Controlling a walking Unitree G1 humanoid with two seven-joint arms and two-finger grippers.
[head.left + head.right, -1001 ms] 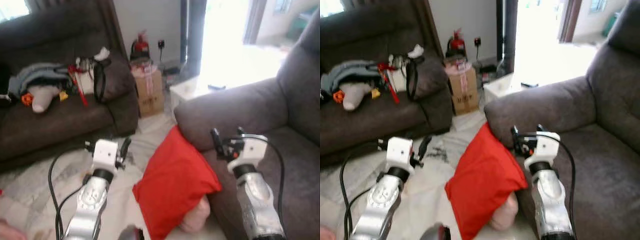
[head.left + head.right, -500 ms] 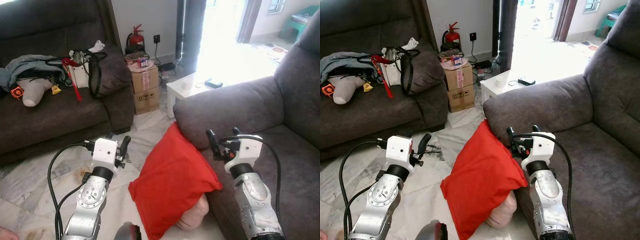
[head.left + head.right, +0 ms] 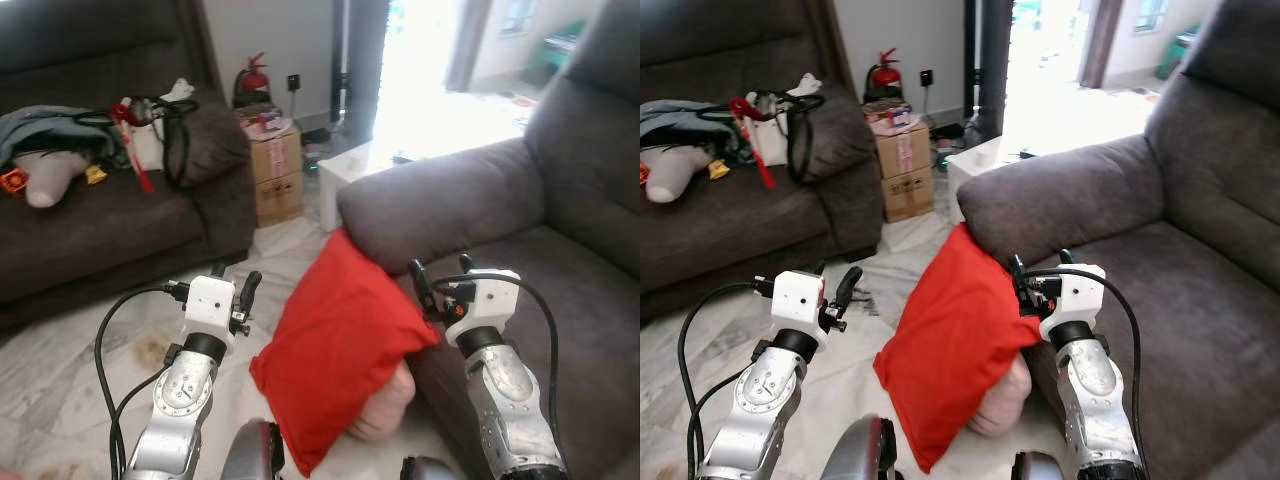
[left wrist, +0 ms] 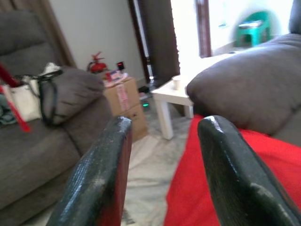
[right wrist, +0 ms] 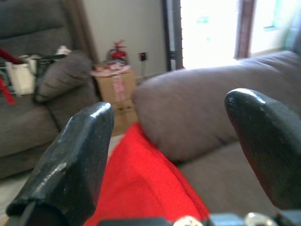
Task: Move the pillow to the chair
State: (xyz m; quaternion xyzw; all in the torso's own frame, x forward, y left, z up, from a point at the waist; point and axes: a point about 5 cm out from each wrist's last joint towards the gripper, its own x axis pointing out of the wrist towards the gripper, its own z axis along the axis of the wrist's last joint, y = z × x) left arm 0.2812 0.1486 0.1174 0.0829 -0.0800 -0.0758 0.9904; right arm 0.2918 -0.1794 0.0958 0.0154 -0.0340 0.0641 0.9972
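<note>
- The red pillow (image 3: 335, 350) leans tilted against the front of the grey armchair (image 3: 560, 250), its top corner touching the rolled armrest (image 3: 430, 200) and its lower corner down at the floor. It is not on the seat.
- A pale pinkish cushion (image 3: 385, 405) peeks out from under the pillow, wedged between it and the chair's base.
- The right gripper (image 3: 440, 280) is raised just beside the pillow's upper right edge, over the front of the seat; its two black fingers stand spread apart with nothing between them.
- The left gripper (image 3: 235, 290) hangs over the floor, near the pillow's left side but apart from it, fingers likewise parted and empty.
- The floor (image 3: 60, 370) is pale marble-patterned tile, with a brownish stain near the left arm.
- Across the room sits a dark brown sofa (image 3: 110, 230) littered with clothes, a white bag (image 3: 150, 140) with black straps and a pale stuffed shape (image 3: 40, 178).
- Beside the sofa stand a cardboard box (image 3: 272, 170), a red fire extinguisher (image 3: 252, 78) against the wall and a low white table (image 3: 345, 172) by the bright doorway.
</note>
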